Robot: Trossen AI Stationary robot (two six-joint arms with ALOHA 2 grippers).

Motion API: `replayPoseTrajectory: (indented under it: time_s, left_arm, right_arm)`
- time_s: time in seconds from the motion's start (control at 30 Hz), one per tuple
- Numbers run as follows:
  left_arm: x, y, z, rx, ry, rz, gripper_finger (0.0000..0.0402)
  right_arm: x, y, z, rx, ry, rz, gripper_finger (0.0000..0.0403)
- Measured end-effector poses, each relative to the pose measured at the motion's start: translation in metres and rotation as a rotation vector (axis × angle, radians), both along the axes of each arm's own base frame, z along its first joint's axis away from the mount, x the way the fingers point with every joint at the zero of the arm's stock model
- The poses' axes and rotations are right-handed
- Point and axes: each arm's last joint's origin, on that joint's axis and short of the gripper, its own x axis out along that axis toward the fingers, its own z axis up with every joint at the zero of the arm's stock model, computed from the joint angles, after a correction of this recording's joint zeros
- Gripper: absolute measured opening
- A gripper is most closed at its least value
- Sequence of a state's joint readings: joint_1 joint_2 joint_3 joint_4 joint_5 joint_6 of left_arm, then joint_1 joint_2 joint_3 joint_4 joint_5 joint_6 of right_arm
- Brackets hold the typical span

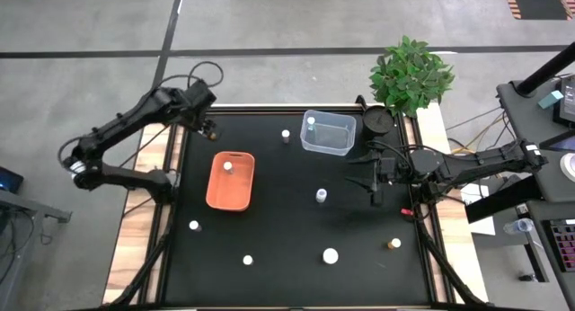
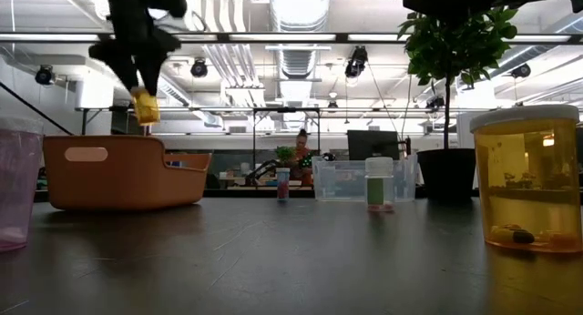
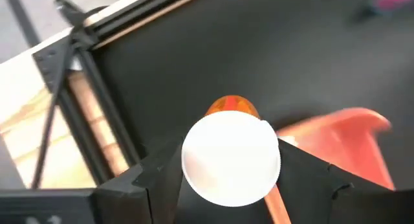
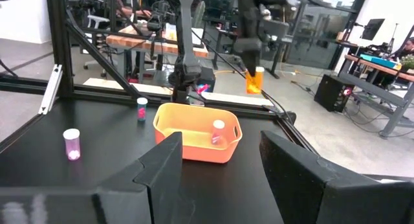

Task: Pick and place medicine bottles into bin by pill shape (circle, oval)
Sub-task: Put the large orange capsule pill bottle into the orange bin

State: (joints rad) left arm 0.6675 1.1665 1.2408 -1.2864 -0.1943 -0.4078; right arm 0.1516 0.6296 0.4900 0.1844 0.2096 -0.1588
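My left gripper (image 1: 208,128) is shut on an amber bottle (image 2: 146,106) with a white cap, high over the table's far left, just beyond the orange bin (image 1: 231,181). One white-capped bottle (image 1: 228,166) stands in that bin. The clear bin (image 1: 329,133) at the far middle holds another bottle (image 1: 311,122). Several small bottles stand on the black table: (image 1: 286,135), (image 1: 321,196), (image 1: 194,226), (image 1: 248,259), (image 1: 330,255), (image 1: 394,244). My right gripper (image 1: 371,183) is open and empty at the table's right side, right of the bottle at the middle. My left gripper pinches the amber bottle's white-capped top (image 3: 231,158) between its two fingers, which come from above and point down. The bottle hangs upright below the fingers (image 4: 249,59), its amber body (image 4: 255,80) lifted clear of the table and the bin.
A potted plant (image 1: 411,73) and a dark round object (image 1: 377,120) stand at the far right corner. Wooden strips and black frame rails run along the table's left (image 3: 84,75) and right edges. A small bottle stands between the two bins.
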Motion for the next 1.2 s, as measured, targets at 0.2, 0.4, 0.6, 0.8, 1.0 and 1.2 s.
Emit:
replayPoseTrajectory:
  time_s: [0.2,0.4,0.6,0.8,1.0,1.2]
  left_arm:
    - [0.014,-0.043,0.015,-0.008,-0.067,-0.137,0.02]
    - [0.035,-0.079,0.016,-0.043,-0.085,-0.288,0.02]
    - [0.062,-0.115,0.01,-0.148,-0.02,-0.515,0.02]
    - [0.084,-0.142,-0.011,-0.196,0.147,-0.783,0.02]
    - [0.099,-0.148,-0.03,-0.205,0.259,-0.94,0.02]
    - [0.113,-0.144,-0.036,-0.132,0.211,-1.023,0.02]
  right_arm:
    - [0.0,0.0,0.0,0.001,0.0,0.0,0.0199]
    - [0.0,0.0,0.0,0.001,0.0,0.0,0.0199]
    - [0.0,0.0,0.0,0.001,0.0,0.0,0.0199]
    - [0.0,0.0,0.0,0.001,0.0,0.0,0.0199]
    - [0.0,0.0,0.0,0.001,0.0,0.0,0.0199]
    - [0.0,0.0,0.0,0.001,0.0,0.0,0.0199]
